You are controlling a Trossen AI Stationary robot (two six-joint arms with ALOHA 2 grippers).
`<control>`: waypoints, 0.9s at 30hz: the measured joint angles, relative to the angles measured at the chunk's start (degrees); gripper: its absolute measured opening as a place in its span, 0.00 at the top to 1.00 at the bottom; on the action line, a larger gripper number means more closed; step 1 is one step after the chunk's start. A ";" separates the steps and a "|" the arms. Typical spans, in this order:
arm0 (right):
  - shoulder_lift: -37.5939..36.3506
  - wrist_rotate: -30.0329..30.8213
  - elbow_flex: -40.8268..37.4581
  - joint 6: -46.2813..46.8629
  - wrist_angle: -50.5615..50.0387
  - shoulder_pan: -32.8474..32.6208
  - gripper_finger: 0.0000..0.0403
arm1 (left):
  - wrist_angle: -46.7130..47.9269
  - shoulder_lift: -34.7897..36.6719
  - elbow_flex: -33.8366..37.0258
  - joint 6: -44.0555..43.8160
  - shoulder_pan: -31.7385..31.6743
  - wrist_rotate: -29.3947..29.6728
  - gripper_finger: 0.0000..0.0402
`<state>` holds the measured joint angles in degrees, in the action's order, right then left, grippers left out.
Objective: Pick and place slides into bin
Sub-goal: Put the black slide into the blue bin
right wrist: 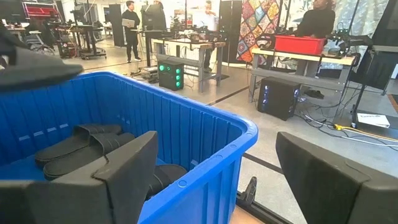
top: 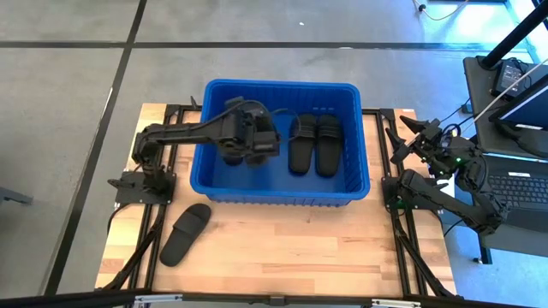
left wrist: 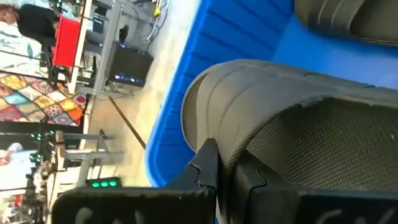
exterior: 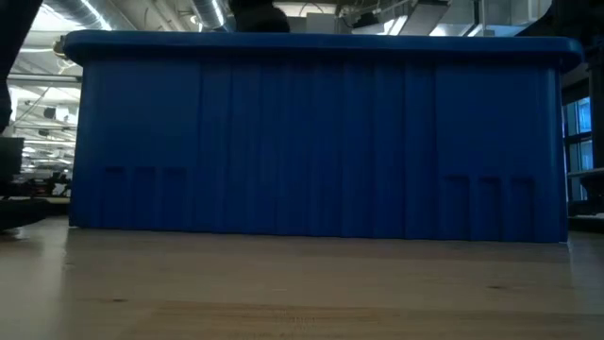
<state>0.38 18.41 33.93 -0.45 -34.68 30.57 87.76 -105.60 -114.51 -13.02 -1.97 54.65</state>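
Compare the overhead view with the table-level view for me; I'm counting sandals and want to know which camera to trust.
Only the overhead view shows all the sandals: three lying inside the bin, one loose sandal on the table in front of the bin, and another sandal held over the bin by the shut left end effector. It also shows the open right end effector beside the bin. Only the table-level view shows the bin's front wall face-on. Both share the blue bin and the wooden table.

No legible text, labels, brand marks, numbers or signs appear in any view; markings on distant room equipment are too small to read.
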 joint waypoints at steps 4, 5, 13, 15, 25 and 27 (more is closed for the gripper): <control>0.00 0.00 0.00 -0.02 -0.02 0.00 0.19 | -3.39 -0.09 5.40 1.64 -0.43 -0.39 0.99; 0.00 0.00 0.00 -0.02 0.02 0.00 0.19 | -5.17 -0.09 6.86 1.62 -0.38 -0.41 0.99; 0.00 0.00 -0.42 -0.39 0.61 0.02 0.19 | -14.82 -0.09 17.96 2.38 1.10 -1.82 0.99; 0.00 0.00 -0.42 -0.48 0.61 0.00 0.19 | -17.68 -0.09 20.94 2.72 1.31 -1.91 0.99; 0.02 0.00 -0.42 -0.70 0.59 0.00 0.19 | -29.29 -0.09 34.15 2.88 1.28 -6.55 0.99; 0.02 0.00 -0.42 -0.70 0.59 0.00 0.19 | -31.71 -0.09 36.35 3.09 1.24 -7.32 0.99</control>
<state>0.40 18.41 33.52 -1.15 -34.09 30.57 56.05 -105.69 -78.16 -9.93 -0.73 47.33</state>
